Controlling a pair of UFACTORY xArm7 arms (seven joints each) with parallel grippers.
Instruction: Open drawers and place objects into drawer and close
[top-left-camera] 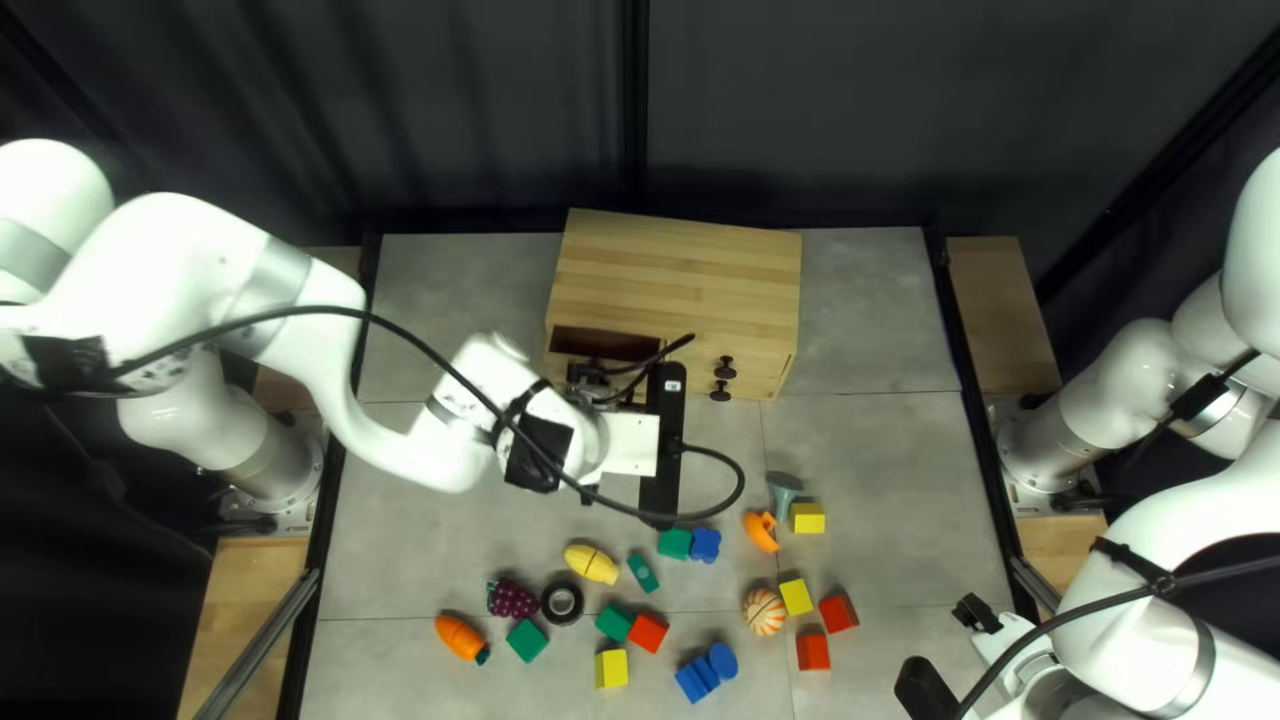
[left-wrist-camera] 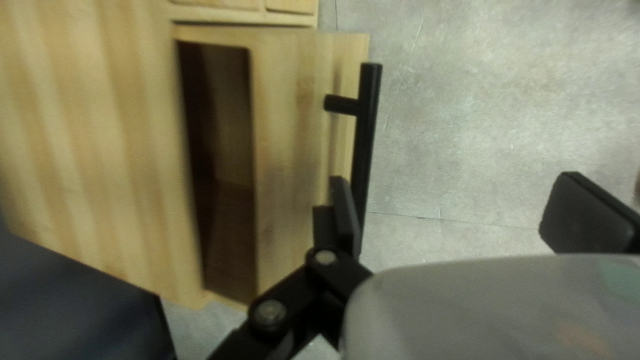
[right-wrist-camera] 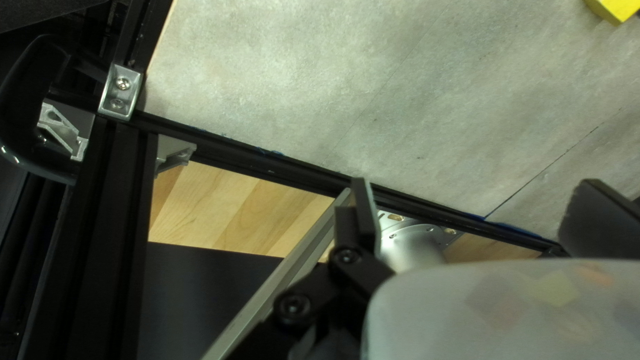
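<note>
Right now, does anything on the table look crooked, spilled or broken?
The cabinet looks slightly askew: its far edge slants against the seams of the table. Its drawer with the bar handle stands open, but that fits the task. Toys lie scattered; I see no spill or breakage.

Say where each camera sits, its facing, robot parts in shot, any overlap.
Top left view: above the table's near edge, slanting down toward the far edge; shows the light wooden cabinet, small colourful blocks, white left arm and right arm.
Left wrist view: on that wrist, along its black open gripper, at the pulled-out wooden drawer and black bar handle.
Right wrist view: along its black open gripper, at grey tabletop and black edge rail.
Shared: cabinet, top left and left wrist views.
</note>
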